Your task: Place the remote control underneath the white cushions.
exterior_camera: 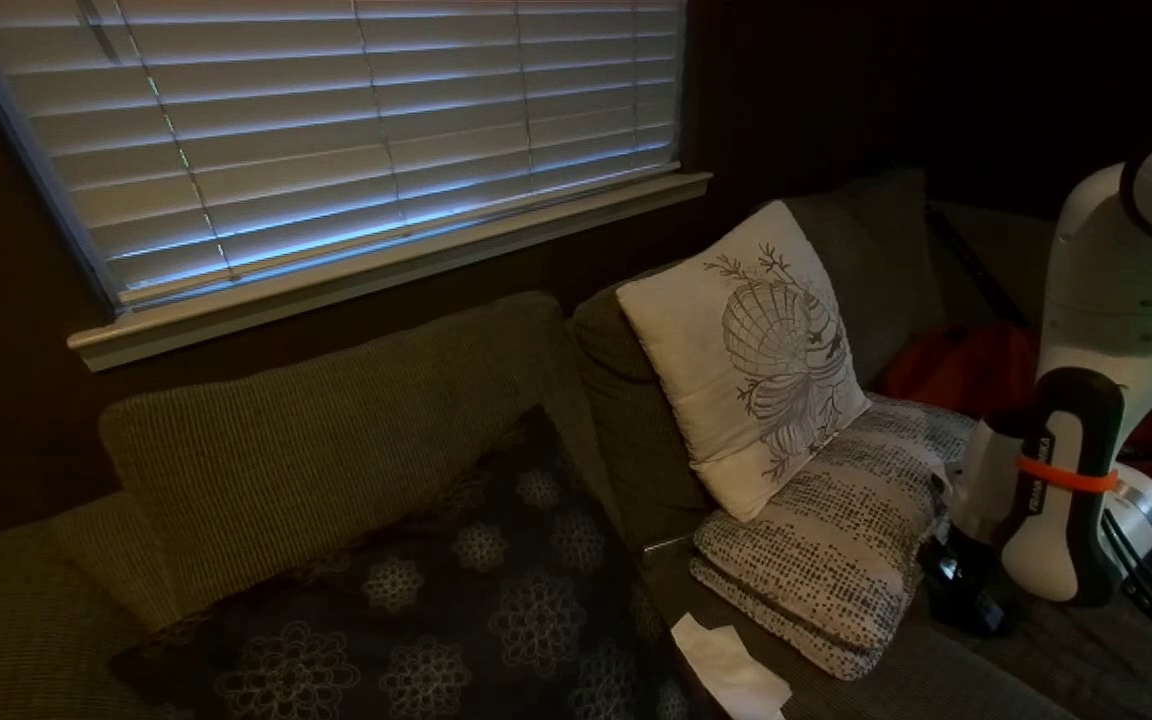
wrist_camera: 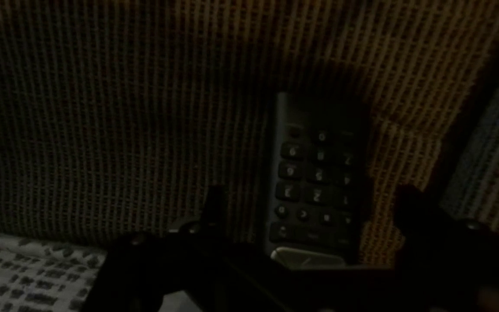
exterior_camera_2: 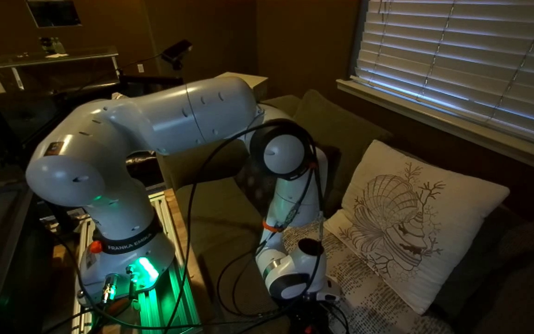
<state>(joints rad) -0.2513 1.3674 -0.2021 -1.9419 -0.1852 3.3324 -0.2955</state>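
Note:
The black remote control [wrist_camera: 319,173] lies on the ribbed brown sofa seat in the wrist view, with its number keys facing up. My gripper [wrist_camera: 311,193] is open, with one finger on each side of the remote and visible gaps between. The gripper is low beside the cushions in both exterior views [exterior_camera: 971,600] [exterior_camera_2: 308,320]; the remote is hidden there. The white shell-motif cushion [exterior_camera: 766,350] leans tilted on the speckled cushion [exterior_camera: 826,540]. Both also show in an exterior view, shell cushion [exterior_camera_2: 401,222] and speckled cushion [exterior_camera_2: 355,273]. The speckled cushion's edge [wrist_camera: 37,277] is at the wrist view's lower left.
A large dark cushion with circular patterns [exterior_camera: 436,650] lies on the sofa. A white paper [exterior_camera: 731,665] lies in front of the speckled cushion. Red cloth [exterior_camera: 966,370] is behind the arm. Sofa back cushions [exterior_camera: 336,460] stand below the window sill [exterior_camera: 386,270]. Cables hang along the arm.

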